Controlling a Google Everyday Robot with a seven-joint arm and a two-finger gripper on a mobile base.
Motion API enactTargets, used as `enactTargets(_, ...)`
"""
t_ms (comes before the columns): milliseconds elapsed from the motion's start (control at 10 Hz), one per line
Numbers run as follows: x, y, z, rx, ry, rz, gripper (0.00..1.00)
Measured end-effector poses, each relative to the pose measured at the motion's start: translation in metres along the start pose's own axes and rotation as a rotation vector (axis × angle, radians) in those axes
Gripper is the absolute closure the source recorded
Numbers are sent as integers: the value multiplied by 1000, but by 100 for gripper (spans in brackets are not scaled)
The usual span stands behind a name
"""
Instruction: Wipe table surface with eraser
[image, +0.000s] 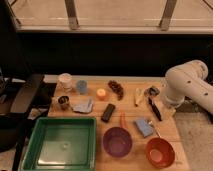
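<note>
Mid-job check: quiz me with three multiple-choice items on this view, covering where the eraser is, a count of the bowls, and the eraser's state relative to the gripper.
1. Where does the eraser lie?
A) on the floor
B) on the table surface, just in front of the orange cup
C) on the window ledge

2. How many bowls stand along the table's near edge?
A) one
B) two
C) four

3. What is the eraser's state?
A) lying free, apart from the gripper
B) gripped and lifted
C) fallen off the table

Answers:
1 B: it rests on bare wood between the cup and the purple bowl.
2 B: the purple one and the orange bowl.
3 A: the gripper is at the table's right end by the black-handled tool, well away from the eraser.
</note>
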Motion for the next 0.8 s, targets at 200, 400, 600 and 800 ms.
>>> enactTargets(200,0,0,0,0,0,0,35)
enactTargets(400,0,-2,-1,9,-4,-20,35)
enactTargets(600,-13,-10,-8,39,-42,-176,35)
enactTargets(800,-43,-15,-16,89,-56,-406,35)
